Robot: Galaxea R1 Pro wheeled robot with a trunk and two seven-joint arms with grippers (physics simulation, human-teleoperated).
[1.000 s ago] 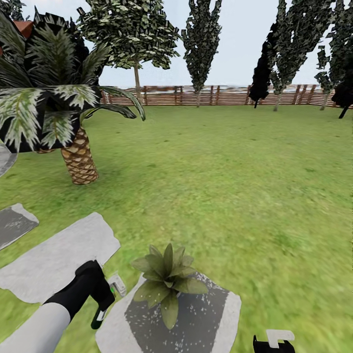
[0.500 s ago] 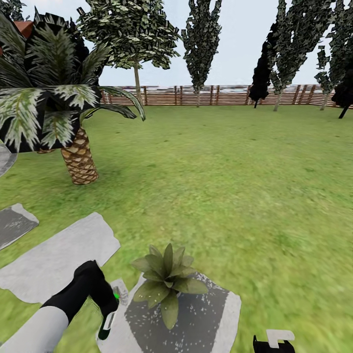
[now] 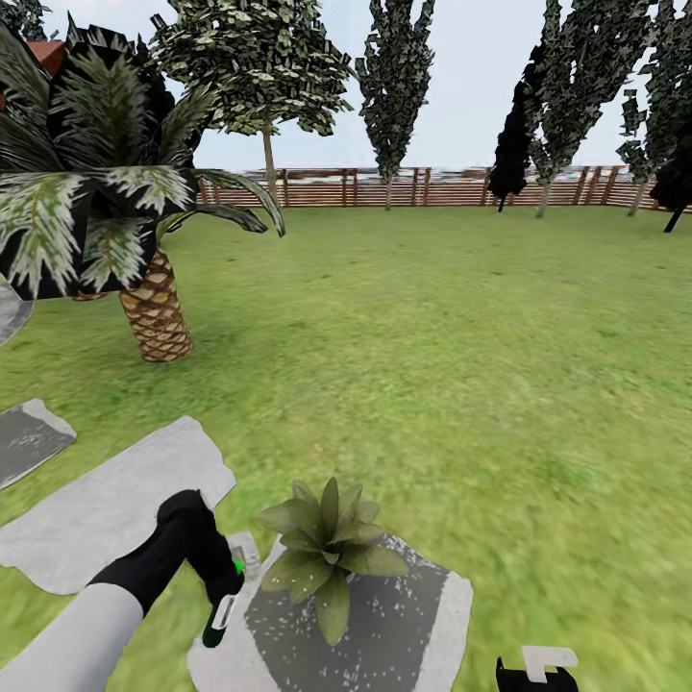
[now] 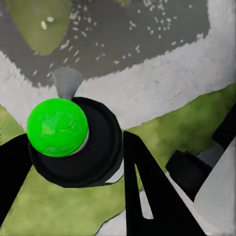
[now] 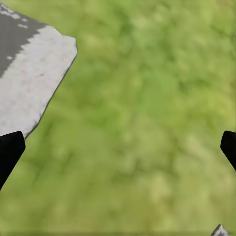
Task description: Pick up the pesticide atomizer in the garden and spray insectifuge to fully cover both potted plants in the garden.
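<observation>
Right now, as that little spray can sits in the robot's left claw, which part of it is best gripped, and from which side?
The pesticide atomizer's round black body, below the green cap. The left gripper does so: a finger on each flank, coming from behind the grey nozzle, leaving cap and nozzle free. A round wall probably wants a centred squeeze.

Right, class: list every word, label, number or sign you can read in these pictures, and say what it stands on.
None: no readable text anywhere. The atomizer in the left gripper, the potted plant, the stepping stone and the fence carry no lettering.
</observation>
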